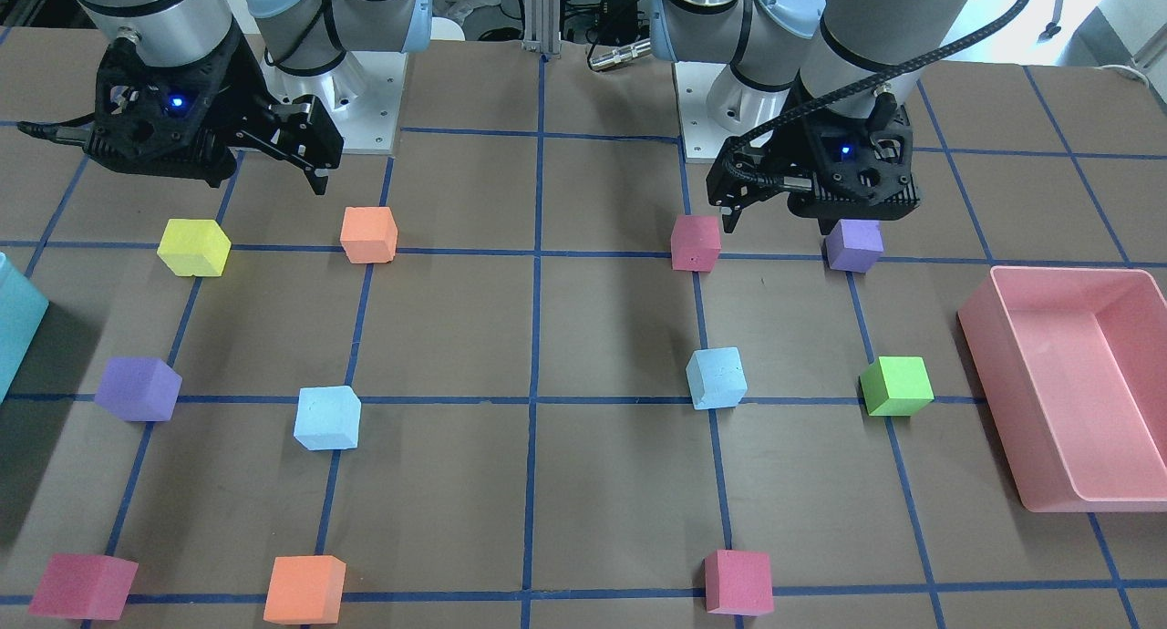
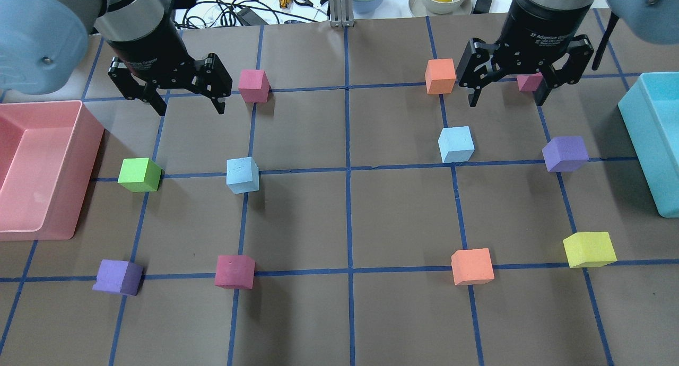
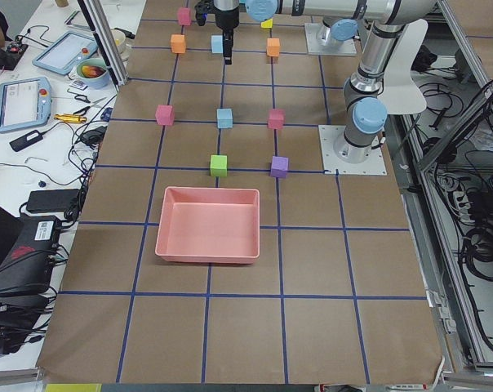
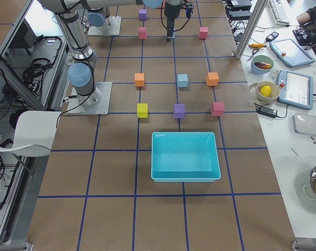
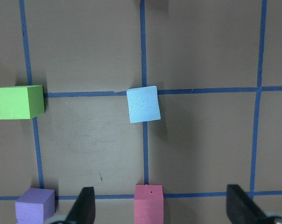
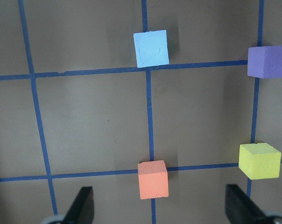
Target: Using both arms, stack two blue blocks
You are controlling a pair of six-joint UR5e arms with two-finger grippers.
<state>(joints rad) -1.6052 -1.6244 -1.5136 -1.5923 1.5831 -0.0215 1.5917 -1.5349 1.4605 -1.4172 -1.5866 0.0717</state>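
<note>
Two pale blue blocks sit apart on the brown table. One blue block (image 2: 243, 175) (image 1: 716, 378) lies on my left side, centred in the left wrist view (image 5: 143, 103). The other blue block (image 2: 456, 144) (image 1: 327, 417) lies on my right side and shows at the top of the right wrist view (image 6: 151, 48). My left gripper (image 2: 188, 98) (image 5: 159, 189) hangs open and empty above the table, short of its block. My right gripper (image 2: 506, 98) (image 6: 158, 189) hangs open and empty, short of and a little right of its block.
A pink bin (image 2: 87, 159) stands at the left edge and a teal bin (image 2: 644, 143) at the right edge. Green (image 2: 139, 175), pink (image 2: 253, 85), orange (image 2: 440, 76), purple (image 2: 565, 154) and yellow (image 2: 589, 249) cubes lie scattered on the taped grid.
</note>
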